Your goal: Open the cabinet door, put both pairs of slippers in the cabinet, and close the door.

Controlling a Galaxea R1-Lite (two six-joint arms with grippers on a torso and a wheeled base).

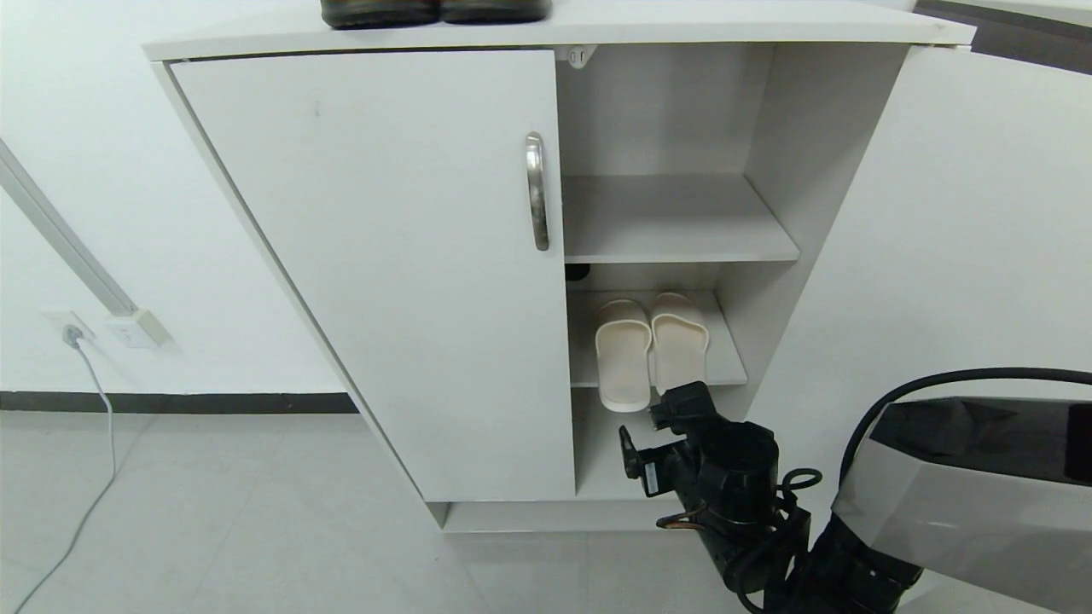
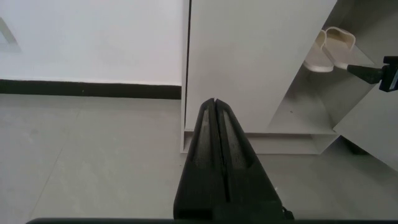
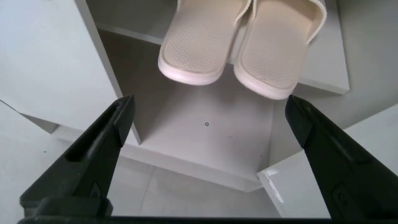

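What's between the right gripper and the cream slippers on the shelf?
Nothing: the right wrist view shows a bare gap between the open right gripper and the cream slippers.

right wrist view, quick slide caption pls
Open right hand facing cream slippers that overhang the cabinet shelf

You get bright, soft, even light over the white cabinet [image 1: 367, 256] and the floor [image 1: 213, 529]. Ahead of your right gripper [image 3: 209, 102], the shelves sit in mild grey shade, darkest under the slippers [image 3: 239, 43]. A glint runs down the door handle [image 1: 535, 192]. The cabinet's sides lean outward near the frame edges.
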